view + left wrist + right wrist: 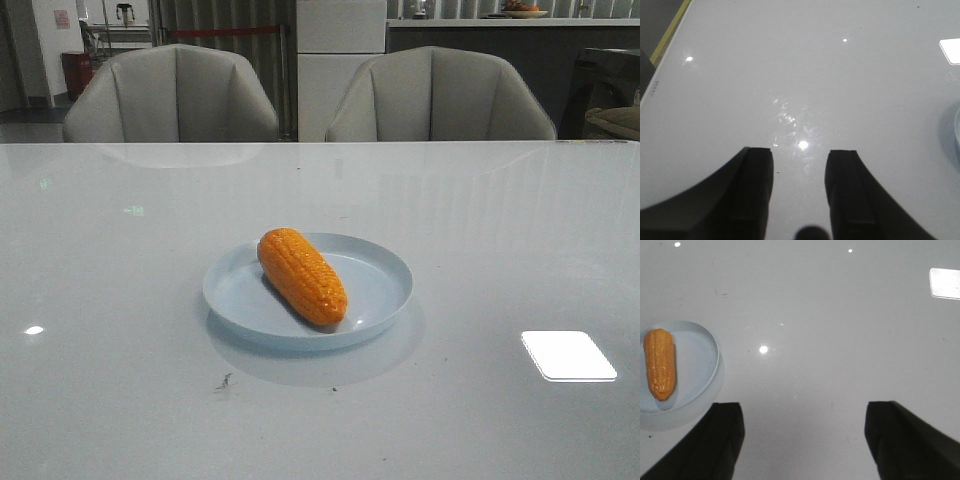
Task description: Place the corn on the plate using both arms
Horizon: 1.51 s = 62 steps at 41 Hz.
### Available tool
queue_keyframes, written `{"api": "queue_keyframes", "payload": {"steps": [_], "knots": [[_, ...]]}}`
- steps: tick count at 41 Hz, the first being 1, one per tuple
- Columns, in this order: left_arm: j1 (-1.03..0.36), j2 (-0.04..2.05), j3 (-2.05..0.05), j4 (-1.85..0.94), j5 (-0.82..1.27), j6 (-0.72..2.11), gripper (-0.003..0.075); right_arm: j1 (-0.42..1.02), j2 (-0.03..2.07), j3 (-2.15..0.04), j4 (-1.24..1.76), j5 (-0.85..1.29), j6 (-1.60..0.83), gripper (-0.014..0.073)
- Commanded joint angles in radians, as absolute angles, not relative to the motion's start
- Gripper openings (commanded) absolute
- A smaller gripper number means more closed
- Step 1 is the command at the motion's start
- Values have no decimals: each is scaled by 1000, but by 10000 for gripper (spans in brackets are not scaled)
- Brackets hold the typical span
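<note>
One orange corn cob with rows of bumpy kernels (301,276) is seen lying flat inside the round, shallow, pale blue plate (385,295), set diagonally, its blunter end toward the far left rim and its tapered end toward the near rim. The cob is contained within the low raised rim, and bare plate floor is left on its right side. The plate is placed near the middle of the glossy white table (110,380), with open surface on every side of it. A far edge of the table is met by two grey padded chairs (172,95), and a bright rectangular reflection (568,355) is shown on the table to the near right of the plate.

In the left wrist view, the left gripper (799,172) is held over bare table, its dark fingers (755,185) parted by a moderate gap with nothing between them; only a sliver of the plate's rim is caught at the frame edge, and a table border with a yellow strip (669,32) is visible in a corner.

In the right wrist view, the right gripper (804,432) is spread wide and empty over clear table, with the plate and cob just beside one finger (720,440).
</note>
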<state>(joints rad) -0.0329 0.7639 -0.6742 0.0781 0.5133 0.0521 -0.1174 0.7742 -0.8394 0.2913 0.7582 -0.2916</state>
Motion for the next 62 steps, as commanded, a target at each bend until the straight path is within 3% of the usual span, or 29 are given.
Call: {"api": "queue_keyframes", "payload": {"steps": [1,13,25,62], "knots": [[-33,761,-703,72,442,44,330,-123,681,-753,296,643,-306,603],[-33,761,-703,72,442,44,330,-117,601,-651,321,634,-306,603],[-33,761,-703,72,448,44,330,-19,602,-651,332,562,-306,603],[-33,761,-703,72,448,44,330,-19,602,-649,333,615,-306,603]]}}
